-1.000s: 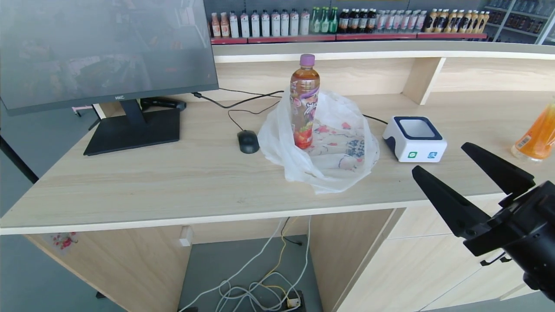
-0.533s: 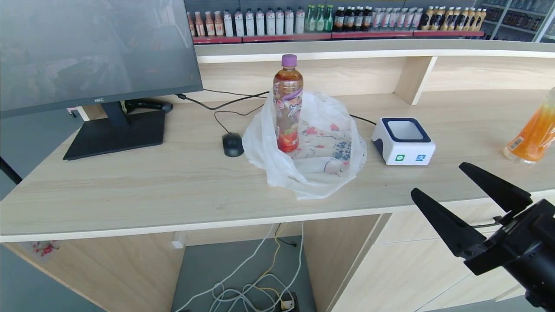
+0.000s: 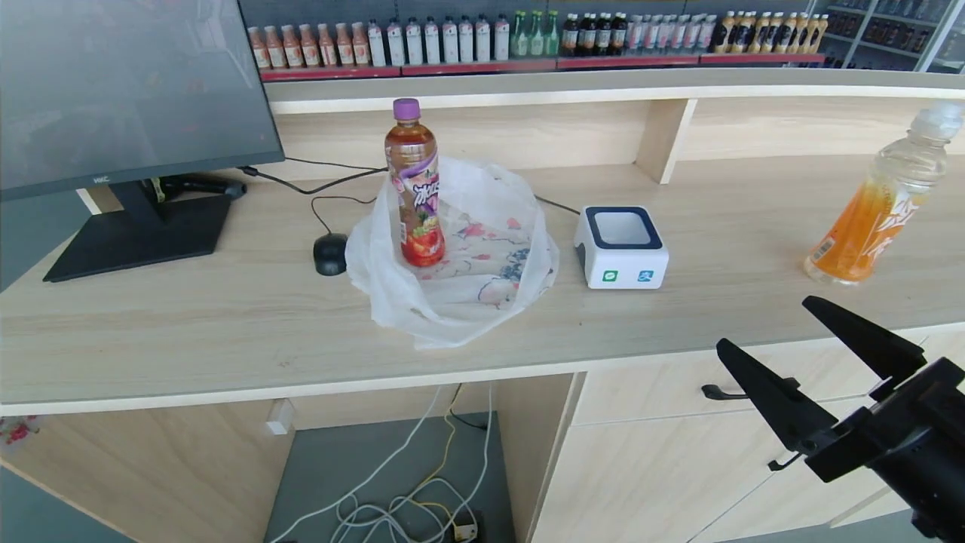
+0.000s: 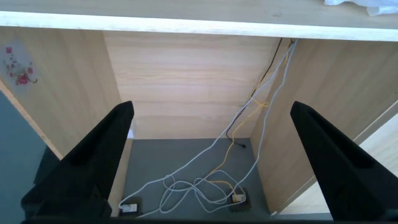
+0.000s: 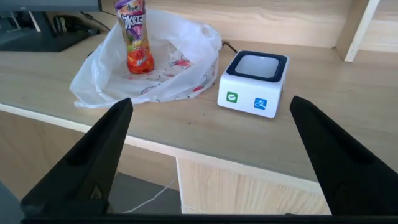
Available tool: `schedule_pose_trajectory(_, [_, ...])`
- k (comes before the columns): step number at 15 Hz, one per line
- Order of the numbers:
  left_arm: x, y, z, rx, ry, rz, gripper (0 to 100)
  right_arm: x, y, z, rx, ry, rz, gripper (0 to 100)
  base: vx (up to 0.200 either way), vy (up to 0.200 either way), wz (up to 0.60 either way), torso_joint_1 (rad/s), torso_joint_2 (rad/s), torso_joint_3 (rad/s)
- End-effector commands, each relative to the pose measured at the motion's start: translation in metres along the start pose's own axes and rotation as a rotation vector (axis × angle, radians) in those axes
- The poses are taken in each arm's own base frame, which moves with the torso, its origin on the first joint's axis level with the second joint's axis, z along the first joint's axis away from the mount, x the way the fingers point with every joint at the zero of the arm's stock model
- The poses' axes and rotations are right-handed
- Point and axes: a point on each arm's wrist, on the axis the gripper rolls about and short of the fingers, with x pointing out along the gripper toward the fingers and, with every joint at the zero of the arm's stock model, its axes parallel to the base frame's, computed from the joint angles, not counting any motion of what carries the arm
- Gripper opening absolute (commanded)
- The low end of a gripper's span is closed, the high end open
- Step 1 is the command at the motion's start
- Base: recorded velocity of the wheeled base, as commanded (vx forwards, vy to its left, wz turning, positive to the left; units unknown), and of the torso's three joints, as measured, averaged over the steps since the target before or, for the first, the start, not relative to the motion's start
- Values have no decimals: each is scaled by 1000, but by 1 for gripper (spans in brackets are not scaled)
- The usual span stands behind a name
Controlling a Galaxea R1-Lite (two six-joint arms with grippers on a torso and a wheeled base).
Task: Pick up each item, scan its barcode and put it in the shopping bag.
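light wood counter (image 3: 188, 332), monitor (image 3: 113, 83), drinks shelves (image 3: 482, 69) behind, cables (image 3: 377, 507) on grey floor (image 3: 317, 467)

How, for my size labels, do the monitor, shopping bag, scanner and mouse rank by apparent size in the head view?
Largest to smallest:
1. monitor, though the picture's edge cuts it off
2. shopping bag
3. scanner
4. mouse

The right pincer (image 3: 763, 322) sits at about 4 o'clock in the head view. Its two black tapered fingers are spread wide with nothing between them, their tips aimed toward 10 o'clock and the wrist trailing off toward 4 o'clock. The left pincer (image 4: 211, 109), seen from its own wrist, also gapes wide and holds nothing.
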Motion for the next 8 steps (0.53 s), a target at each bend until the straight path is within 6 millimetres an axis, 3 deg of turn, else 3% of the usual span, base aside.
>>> schedule_pose_trajectory(1, [0, 0, 0, -2, 1, 0, 100, 5, 0, -3, -6, 15, -3, 100, 0, -200, 0, 2, 2, 2])
schedule_pose_trajectory(8, [0, 0, 0, -7, 1, 1, 100, 11, 1, -1, -5, 0, -6, 100, 0, -200, 0, 2, 0, 1])
